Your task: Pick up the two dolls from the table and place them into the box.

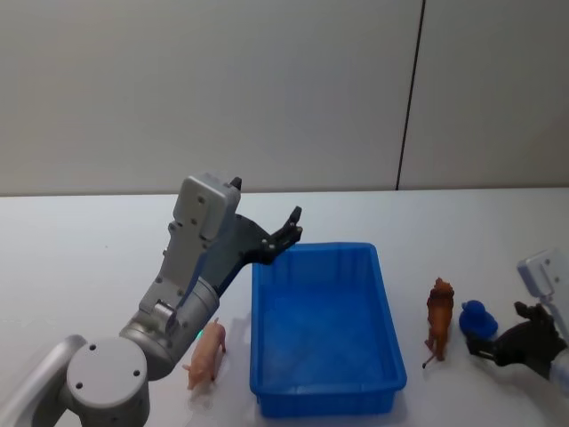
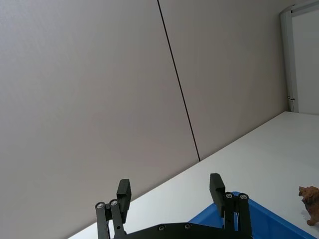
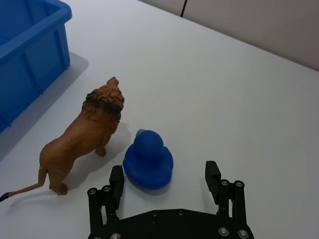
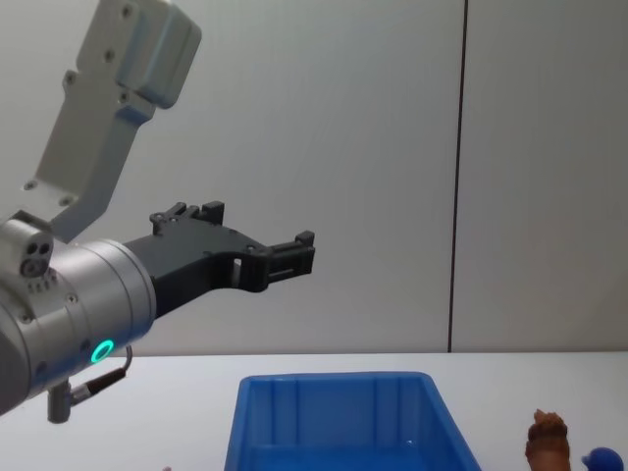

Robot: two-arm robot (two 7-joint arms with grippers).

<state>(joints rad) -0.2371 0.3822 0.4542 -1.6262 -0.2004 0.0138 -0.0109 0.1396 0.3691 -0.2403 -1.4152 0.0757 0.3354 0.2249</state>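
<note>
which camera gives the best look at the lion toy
The right wrist view: the lion stands close by the open right pincer, whole from mane to tail. The head view shows it small beside the blue bin; the chest and left wrist views catch just its head.

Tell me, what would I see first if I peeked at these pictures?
The big blue box in the middle of the white table grabs the eye first. A brown lion doll stands right of it beside a small blue duck, a pink pig doll left. The left gripper hangs open above the box's far corner; the right gripper is open by the duck.
</note>
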